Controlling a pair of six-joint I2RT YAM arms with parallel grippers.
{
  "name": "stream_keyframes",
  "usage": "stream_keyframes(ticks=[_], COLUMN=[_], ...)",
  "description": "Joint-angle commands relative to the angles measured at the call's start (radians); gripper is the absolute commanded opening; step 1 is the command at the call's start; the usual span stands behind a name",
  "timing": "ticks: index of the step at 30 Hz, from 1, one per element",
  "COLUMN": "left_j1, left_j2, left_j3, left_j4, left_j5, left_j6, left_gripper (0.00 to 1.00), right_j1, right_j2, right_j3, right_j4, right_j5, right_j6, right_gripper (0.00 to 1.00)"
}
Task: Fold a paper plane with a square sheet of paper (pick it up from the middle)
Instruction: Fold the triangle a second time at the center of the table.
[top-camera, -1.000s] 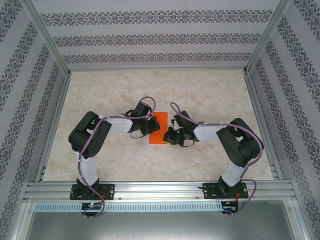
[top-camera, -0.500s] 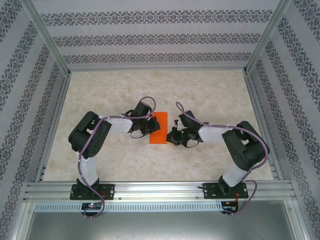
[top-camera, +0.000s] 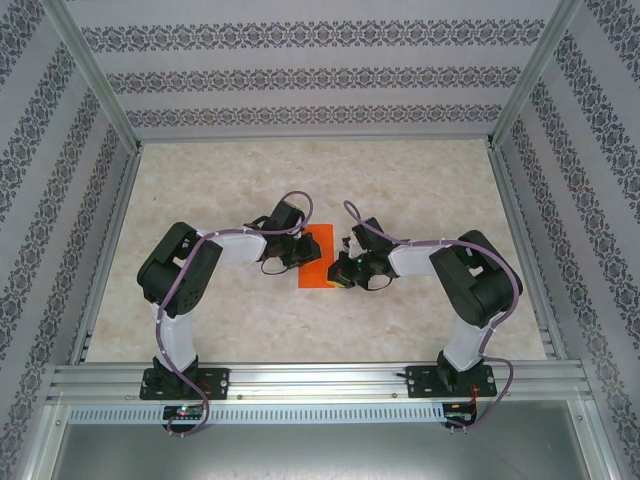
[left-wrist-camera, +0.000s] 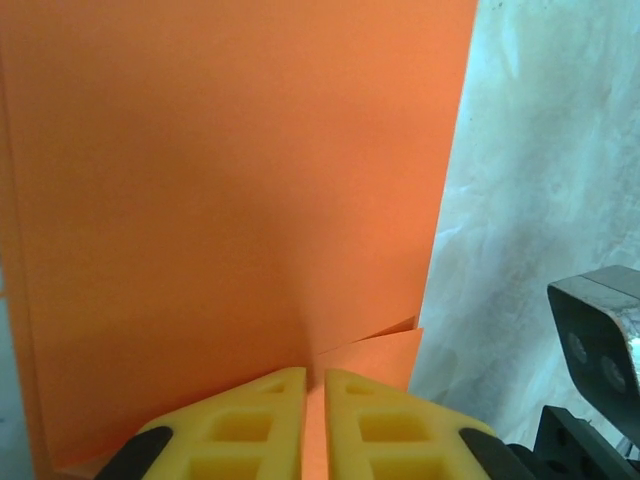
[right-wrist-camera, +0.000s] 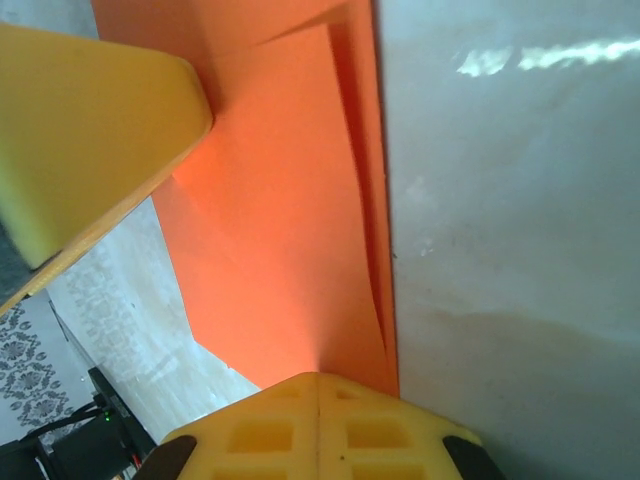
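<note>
The orange paper (top-camera: 318, 252) lies folded on the table (top-camera: 420, 180), in the middle of the top view, between the two claws. The left claw (left-wrist-camera: 314, 378) sits at the bottom of its own view. Its fingers are almost together. Orange shows in the thin slit, but I cannot tell if it pinches. The right claw (right-wrist-camera: 318, 380) is pressed together, with its tips at the paper's edge.

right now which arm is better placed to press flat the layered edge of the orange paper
Probably right. The right gripper is shut with its tip on the layered edge of the sheet, and that edge runs straight ahead of it. The left gripper sits at the opposite side, jaws slightly apart.
</note>
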Motion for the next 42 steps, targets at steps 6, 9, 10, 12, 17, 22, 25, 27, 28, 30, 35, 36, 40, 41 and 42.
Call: stream_keyframes(ticks=[6,9,10,12,17,22,25,27,28,30,35,36,40,41,42], left_j1=[-0.034,-0.063,-0.075,-0.091,-0.097,-0.097,-0.098,-0.098,-0.098,-0.098,-0.098,-0.098,-0.098,-0.098,-0.099], left_j2=[-0.103,-0.111,-0.111,-0.107,-0.082,-0.046,-0.046,-0.046,-0.042,-0.037,-0.017,-0.016,0.004,0.003,0.000], left_j3=[0.029,0.007,-0.002,-0.017,-0.056,-0.067,-0.093,-0.111,-0.112,-0.121,-0.133,-0.137,-0.127,-0.125,-0.121], left_j4=[-0.121,-0.117,-0.103,-0.085,-0.034,-0.001,0.008,0.029,0.026,0.049,0.071,0.071,0.061,0.045,0.029], left_j5=[0.046,0.044,0.042,0.029,-0.006,0.001,-0.013,-0.015,-0.020,-0.020,-0.030,-0.040,-0.058,-0.069,-0.085], left_j6=[0.034,0.009,-0.003,-0.021,-0.057,-0.065,-0.069,-0.072,-0.075,-0.082,-0.106,-0.114,-0.126,-0.126,-0.122], left_gripper=[0.19,0.15,0.14,0.10,0.03,0.00,0.00,0.00,0.00,0.00,0.00,0.00,0.00,0.00,0.00], right_j1=[0.005,0.005,0.006,0.005,0.007,0.007,0.006,0.006,0.007,0.007,0.006,0.007,0.007,0.006,0.006], right_j2=[0.020,0.020,0.021,0.021,0.024,0.030,0.030,0.030,0.030,0.032,0.031,0.030,0.031,0.032,0.031], right_j3=[-0.044,-0.045,-0.046,-0.049,-0.050,-0.045,-0.045,-0.046,-0.047,-0.050,-0.053,-0.053,-0.053,-0.052,-0.051], right_j4=[0.027,0.033,0.035,0.040,0.042,0.035,0.033,0.034,0.033,0.034,0.031,0.029,0.025,0.020,0.013], right_j5=[0.052,0.061,0.062,0.065,0.067,0.067,0.070,0.070,0.072,0.071,0.076,0.077,0.079,0.081,0.082], right_j6=[0.011,0.020,0.023,0.029,0.032,0.030,0.029,0.030,0.032,0.033,0.032,0.033,0.033,0.030,0.026], right_gripper=[0.03,0.03,0.03,0.03,0.03,0.03,0.03,0.03,0.03,0.03,0.03,0.03,0.03,0.03,0.03])
